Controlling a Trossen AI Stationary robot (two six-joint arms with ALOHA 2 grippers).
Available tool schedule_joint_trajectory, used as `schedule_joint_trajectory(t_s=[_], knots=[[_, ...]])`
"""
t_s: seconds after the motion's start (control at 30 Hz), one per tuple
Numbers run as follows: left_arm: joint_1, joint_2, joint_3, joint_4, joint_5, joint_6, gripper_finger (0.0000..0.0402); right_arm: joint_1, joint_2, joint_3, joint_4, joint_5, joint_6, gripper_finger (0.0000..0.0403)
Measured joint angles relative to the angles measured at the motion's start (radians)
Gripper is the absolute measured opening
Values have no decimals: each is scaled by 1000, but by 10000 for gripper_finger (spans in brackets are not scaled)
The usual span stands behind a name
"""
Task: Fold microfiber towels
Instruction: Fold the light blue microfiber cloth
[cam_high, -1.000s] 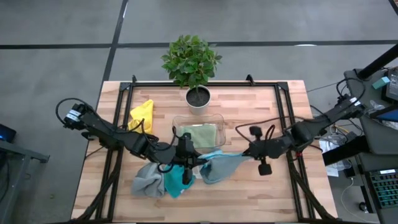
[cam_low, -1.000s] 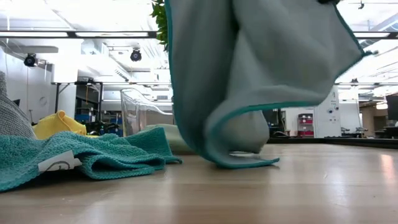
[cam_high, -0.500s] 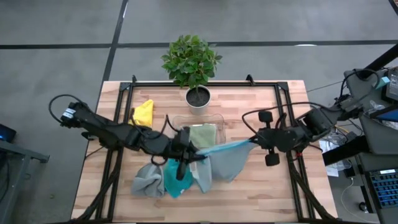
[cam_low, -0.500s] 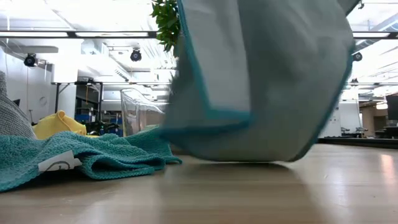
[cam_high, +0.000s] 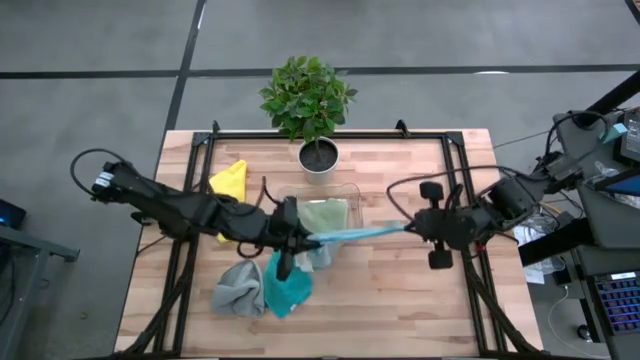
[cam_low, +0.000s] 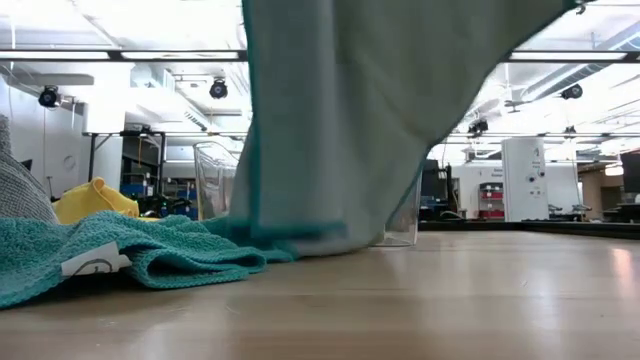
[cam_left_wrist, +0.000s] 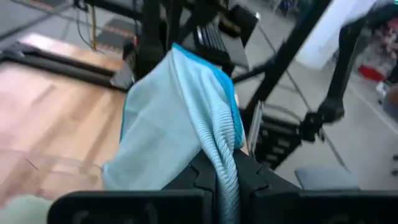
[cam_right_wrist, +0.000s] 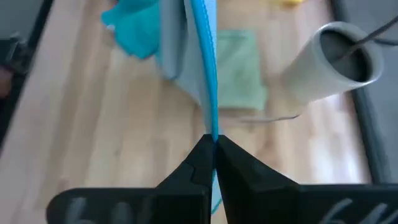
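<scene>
A light blue towel (cam_high: 352, 234) is stretched between my two grippers above the table's middle. My left gripper (cam_high: 300, 240) is shut on one end and my right gripper (cam_high: 410, 228) on the other. The cloth (cam_low: 370, 110) hangs down as a sheet, and its lower end (cam_low: 300, 238) reaches the tabletop. A teal towel (cam_high: 285, 290) and a grey towel (cam_high: 235, 292) lie crumpled at the near left. A yellow towel (cam_high: 230, 180) lies at the far left. A sage green towel (cam_high: 326, 216) lies in the clear tray (cam_high: 352, 190). My left gripper pinches a bunched-up corner of the light blue towel (cam_left_wrist: 222, 163) between its two fingers, several layers gathered, coming nearly level from the table's left. The cloth runs taut away from the fingers. My right gripper pinches the towel's darker blue hemmed edge (cam_right_wrist: 211, 134) between its fingertips, slanting down from the table's right. The edge runs taut straight away from it, and the sheet hangs below.
A potted plant (cam_high: 310, 100) in a white pot (cam_high: 319, 158) stands at the far middle. A black frame (cam_high: 455, 170) runs around the table. Bare wood (cam_high: 400, 300) lies at the near right.
Both grippers have risen, and the right one has drawn back toward the table's right edge. The light blue towel, bunched and sagging before, has been pulled out: its top edge is now taut between the grippers and the rest hangs as a sheet.
</scene>
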Motion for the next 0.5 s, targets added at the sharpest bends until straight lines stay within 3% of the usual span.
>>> schedule_joint_trajectory(t_s=[0.23, 0.5], knots=[[-54, 91, -3, 28, 5, -57, 0, 72, 0, -59, 0, -8, 18, 9], [-72, 101, -2, 99, 26, -80, 0, 79, -2, 14, -22, 9, 18, 9]])
